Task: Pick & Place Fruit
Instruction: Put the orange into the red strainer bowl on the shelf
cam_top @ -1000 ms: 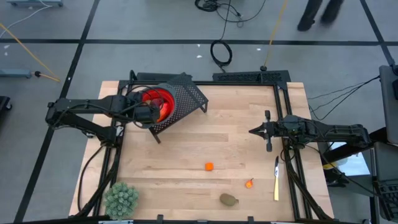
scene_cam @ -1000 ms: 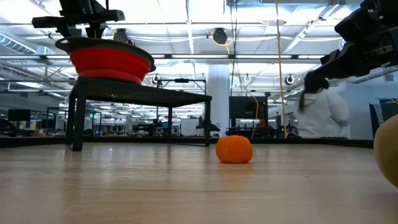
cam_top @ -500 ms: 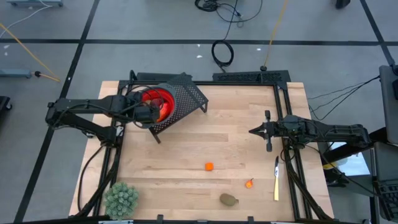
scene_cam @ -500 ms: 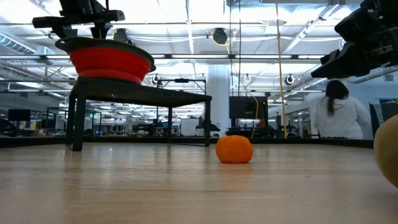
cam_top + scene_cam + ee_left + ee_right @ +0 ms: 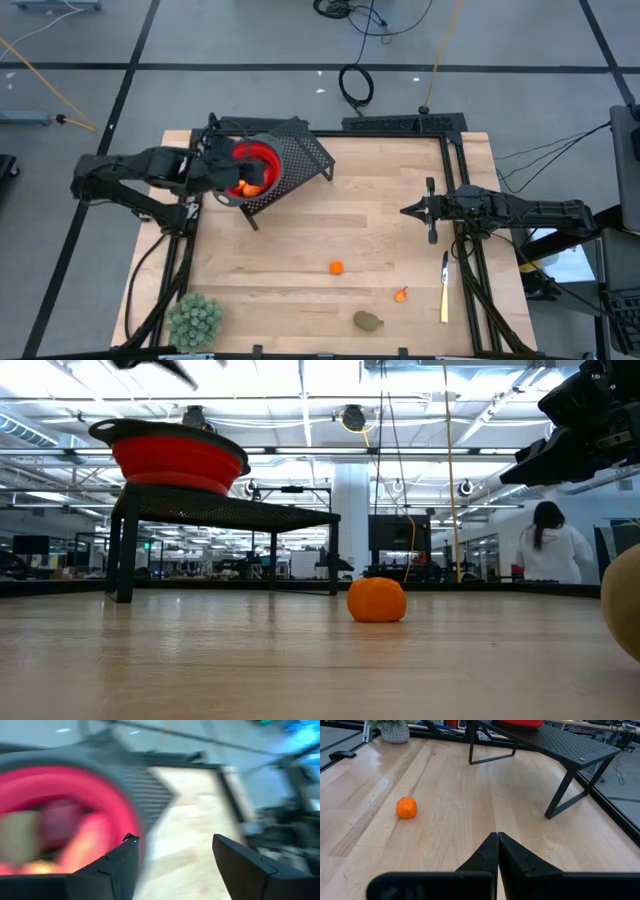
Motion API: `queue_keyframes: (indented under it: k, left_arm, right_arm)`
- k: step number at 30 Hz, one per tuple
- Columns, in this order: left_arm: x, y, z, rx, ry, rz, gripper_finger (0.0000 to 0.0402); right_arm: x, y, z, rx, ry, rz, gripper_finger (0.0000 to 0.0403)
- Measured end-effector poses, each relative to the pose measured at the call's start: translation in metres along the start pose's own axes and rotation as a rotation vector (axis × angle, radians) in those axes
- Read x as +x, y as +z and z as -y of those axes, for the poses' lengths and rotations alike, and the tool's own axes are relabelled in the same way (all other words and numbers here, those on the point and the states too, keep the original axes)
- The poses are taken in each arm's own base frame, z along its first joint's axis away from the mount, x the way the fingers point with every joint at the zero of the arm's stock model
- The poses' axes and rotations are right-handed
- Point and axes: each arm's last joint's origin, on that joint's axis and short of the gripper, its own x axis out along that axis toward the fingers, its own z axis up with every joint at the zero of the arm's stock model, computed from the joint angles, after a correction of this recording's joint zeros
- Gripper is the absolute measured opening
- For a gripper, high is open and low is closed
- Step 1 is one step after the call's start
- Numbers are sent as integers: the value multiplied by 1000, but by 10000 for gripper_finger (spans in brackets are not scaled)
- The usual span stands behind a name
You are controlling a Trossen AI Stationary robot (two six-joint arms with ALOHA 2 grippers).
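The left wrist view is smeared by motion, so the pieces of fruit inside the red bowl [image 5: 65,815] read only as pink, yellow and orange blurs. From above, a few orange and yellow pieces [image 5: 249,187] show in the bowl, half covered by the left gripper [image 5: 222,176], which hangs over the bowl with its fingers [image 5: 112,870] apart and nothing between them. In the low view that gripper is cut off at the top edge, and a brownish oval fruit [image 5: 625,600] is cropped at the right edge.

The bowl stands on a black perforated metal stand [image 5: 300,155] at the back left of the pale wooden table [image 5: 370,215]. A small orange ball [image 5: 336,267] lies alone near the table's middle front; a tiny red-orange bit [image 5: 401,294] and the brownish-green oval [image 5: 368,320] lie nearer the front edge, and a yellow-handled knife [image 5: 444,287] lies to their right. A pale green spiky plant [image 5: 195,318] sits at the front left corner.

The right gripper [image 5: 407,210] waits over the right side, fingers pressed together, empty.

Beyond the table, a person in white [image 5: 553,550] stands in a bright open hall
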Motion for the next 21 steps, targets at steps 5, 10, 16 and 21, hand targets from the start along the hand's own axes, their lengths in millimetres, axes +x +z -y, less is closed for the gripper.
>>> queue_keyframes:
  k: [5, 10, 16, 21]
  left_arm:
    - [0, -14, 34, 64, -210, 47, 211]
    - [9, -41, 62, 164, -323, 46, 172]
    - [28, -85, 86, 238, -375, 7, 127]
    - [44, -125, 104, 239, -449, -46, 97]
  right_arm:
    - [0, 0, 0, 0, 2, -1, 0]
    - [0, 0, 0, 0, 3, 0, 0]
    - [0, 0, 0, 0, 3, -1, 0]
    - [0, 0, 0, 0, 4, -1, 0]
